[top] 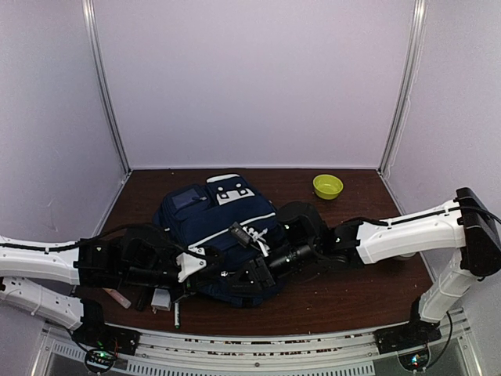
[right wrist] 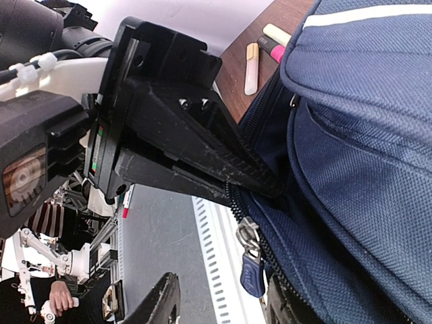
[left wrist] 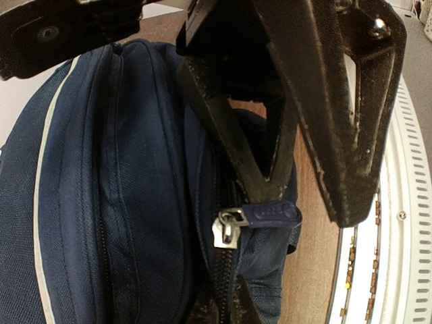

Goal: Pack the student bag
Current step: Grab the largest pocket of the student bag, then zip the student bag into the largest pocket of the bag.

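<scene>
**Top external view.** The student bag (top: 223, 223) is navy and lies flat at the middle of the table (top: 352, 294), with its white patch at the far end. The left gripper (top: 210, 265) and right gripper (top: 252, 274) are both at the bag's near edge, close together, one reaching in from each side. A green bowl (top: 327, 186) stands far right, well apart from the bag. A pen (top: 177, 315) lies at the near edge, left of centre, outside the bag.

**Left wrist view.** The fingers (left wrist: 337, 135) are pressed together, pinching bag fabric beside the zipper track (left wrist: 217, 287). This is judged a brace, to hold the edge taut so the zipper can run. The zipper slider (left wrist: 226, 231) and its blue pull tab (left wrist: 273, 214) sit just above the pinch.

**Right wrist view.** The right gripper's jaws stand partly open, with nothing held. The pull tab hangs in the gap between them, so a grasp on it looks the likely aim. A yellow highlighter (right wrist: 251, 69) lies on the table beside the bag, unpacked.
</scene>
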`<act>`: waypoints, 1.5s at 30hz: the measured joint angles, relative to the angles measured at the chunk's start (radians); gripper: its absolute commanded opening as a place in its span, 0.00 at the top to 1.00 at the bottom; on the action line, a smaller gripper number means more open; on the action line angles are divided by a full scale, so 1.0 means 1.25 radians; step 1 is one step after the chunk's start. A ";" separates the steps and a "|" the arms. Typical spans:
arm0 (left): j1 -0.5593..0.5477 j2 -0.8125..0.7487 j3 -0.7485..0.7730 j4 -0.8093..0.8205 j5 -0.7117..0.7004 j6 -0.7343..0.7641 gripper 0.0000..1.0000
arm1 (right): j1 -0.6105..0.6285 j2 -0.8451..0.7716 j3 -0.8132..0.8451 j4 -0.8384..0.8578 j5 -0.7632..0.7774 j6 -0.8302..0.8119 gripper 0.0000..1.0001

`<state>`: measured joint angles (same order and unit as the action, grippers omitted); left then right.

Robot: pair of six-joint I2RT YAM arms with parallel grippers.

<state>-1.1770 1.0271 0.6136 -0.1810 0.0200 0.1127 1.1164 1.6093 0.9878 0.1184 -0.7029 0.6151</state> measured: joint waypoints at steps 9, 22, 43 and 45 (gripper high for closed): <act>0.000 0.006 0.000 -0.005 0.000 -0.007 1.00 | 0.008 0.033 -0.007 0.064 0.028 0.037 0.70; 0.000 0.012 0.000 -0.010 0.001 -0.016 1.00 | 0.019 0.052 -0.038 0.131 0.088 0.085 1.00; -0.002 -0.111 0.003 -0.106 -0.097 -0.002 1.00 | -0.022 -0.096 0.012 -0.363 0.252 -0.046 1.00; -0.002 -0.151 -0.014 -0.113 -0.114 -0.002 1.00 | -0.067 -0.098 -0.008 -0.392 0.267 -0.073 1.00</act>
<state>-1.1801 0.8387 0.5957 -0.3225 -0.1219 0.1101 1.0325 1.4868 0.9775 -0.3717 -0.3695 0.5236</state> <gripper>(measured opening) 0.019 0.042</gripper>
